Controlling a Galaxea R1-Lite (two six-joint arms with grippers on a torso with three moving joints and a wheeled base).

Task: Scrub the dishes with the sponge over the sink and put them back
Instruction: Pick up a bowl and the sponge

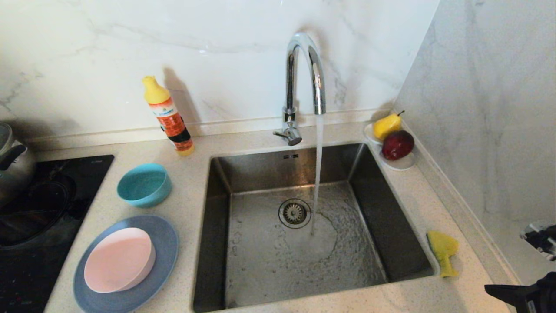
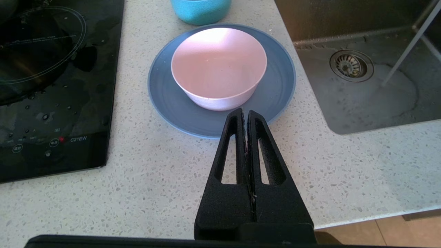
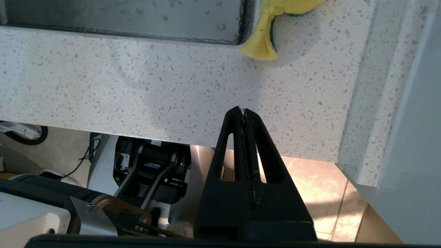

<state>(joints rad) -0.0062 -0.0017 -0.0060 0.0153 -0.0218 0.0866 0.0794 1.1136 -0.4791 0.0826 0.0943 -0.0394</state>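
Note:
Left of the sink (image 1: 226,174) the pale pink bowl (image 1: 119,260) sits on the grey-blue plate (image 1: 167,243), with the teal bowl (image 1: 144,184) behind them. The yellow sponge (image 1: 443,250) lies crumpled on the counter at the sink's right rim. My right gripper (image 3: 243,111) is shut and empty, hovering over the counter's front edge short of the sponge (image 3: 267,31); in the head view it shows at the lower right corner (image 1: 491,288). My left gripper (image 2: 245,112) is shut and empty, parked near the front of the plate (image 2: 275,89) and pink bowl (image 2: 218,65).
Water runs from the chrome tap (image 1: 304,78) into the sink beside the drain strainer (image 1: 294,213). A detergent bottle (image 1: 169,117) stands behind the bowls. A white dish with pear (image 1: 386,125) and apple (image 1: 397,144) sits at the back right. A black hob (image 1: 39,208) with a pot lies left.

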